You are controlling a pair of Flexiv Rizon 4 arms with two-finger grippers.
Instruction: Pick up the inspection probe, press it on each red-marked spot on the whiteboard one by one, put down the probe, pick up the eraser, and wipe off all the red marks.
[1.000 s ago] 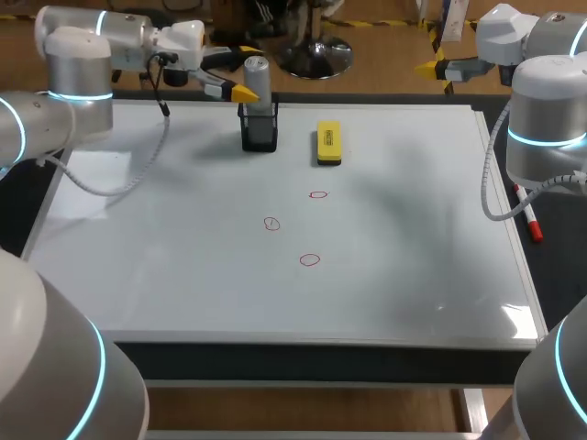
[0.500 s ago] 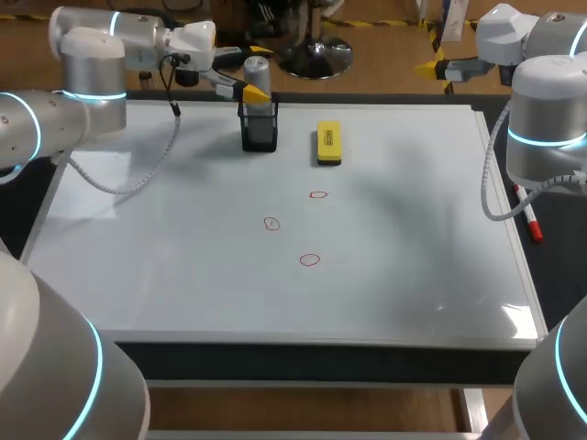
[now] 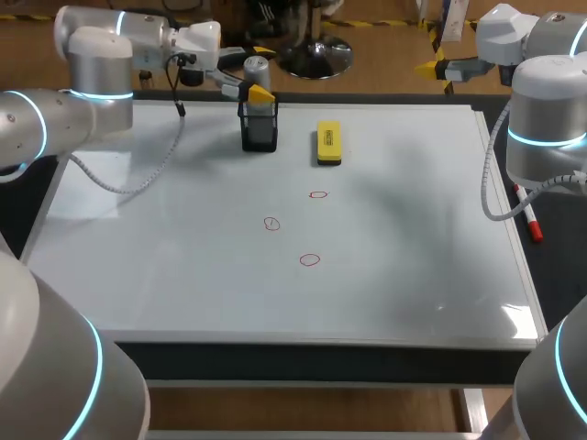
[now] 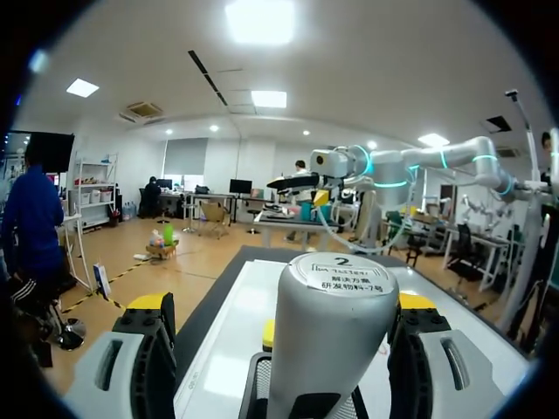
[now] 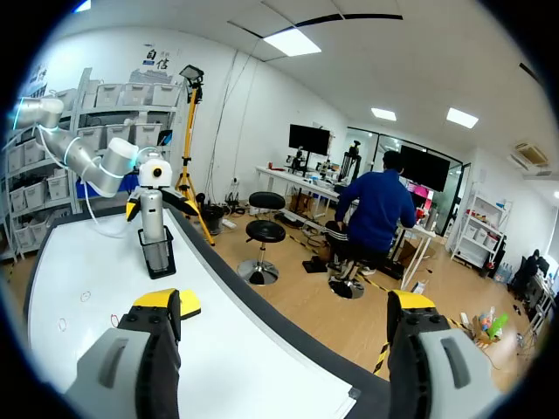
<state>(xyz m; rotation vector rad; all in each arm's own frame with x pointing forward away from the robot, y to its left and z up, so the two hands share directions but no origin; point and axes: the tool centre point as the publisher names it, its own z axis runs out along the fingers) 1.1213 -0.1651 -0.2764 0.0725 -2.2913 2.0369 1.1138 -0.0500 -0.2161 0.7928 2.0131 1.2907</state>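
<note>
The grey cylindrical inspection probe [image 3: 256, 64] stands upright in a black holder [image 3: 260, 129] at the back of the whiteboard [image 3: 183, 275]. My left gripper [image 3: 254, 81] is open and straddles the probe's top; in the left wrist view the probe [image 4: 336, 332] fills the gap between the fingers [image 4: 144, 349], with space still showing on one side. The yellow eraser [image 3: 328, 143] lies just right of the holder. Three small red circles [image 3: 318, 194], [image 3: 271, 223], [image 3: 310, 259] mark the board's middle. My right gripper [image 3: 436, 66] hangs open beyond the board's back right corner, nothing in it.
A red marker [image 3: 527, 213] lies off the board's right edge, beside my right arm. In the right wrist view the holder [image 5: 159, 256] and the eraser [image 5: 188, 305] lie ahead of the right gripper [image 5: 284, 301], near the board's far edge.
My left gripper has moved right along the back edge until its open fingers stand on both sides of the probe's top. The right arm has not moved.
</note>
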